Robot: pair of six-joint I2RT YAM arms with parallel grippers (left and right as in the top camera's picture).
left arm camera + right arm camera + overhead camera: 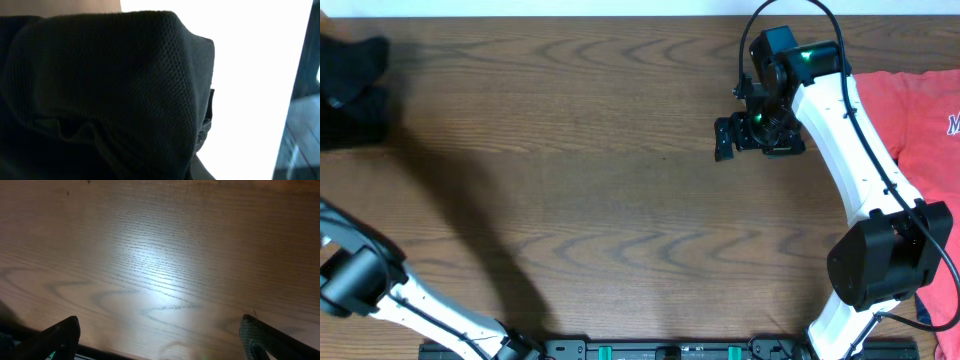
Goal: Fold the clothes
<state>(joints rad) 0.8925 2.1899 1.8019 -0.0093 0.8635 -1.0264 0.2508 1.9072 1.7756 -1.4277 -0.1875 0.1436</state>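
Softness rules: plain black knit garment (pixel 350 85) bunched over the far-left edge of the brown wooden counter (pixel 620 200), light and limp. Its fold seemingly sits in the narrowly pinched left pincer; the right pincer (pixel 723 138) is spread wide. Best grasped at hems.

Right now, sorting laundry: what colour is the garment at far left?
Black garment, clearest in left wrist view.

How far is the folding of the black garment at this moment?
Done: nothing folded; the black garment hangs bunched over the left edge of the table. In hand: the left gripper, hidden by fabric, apparently grips it. The right gripper is open over bare wood. Left: spreading and every fold.
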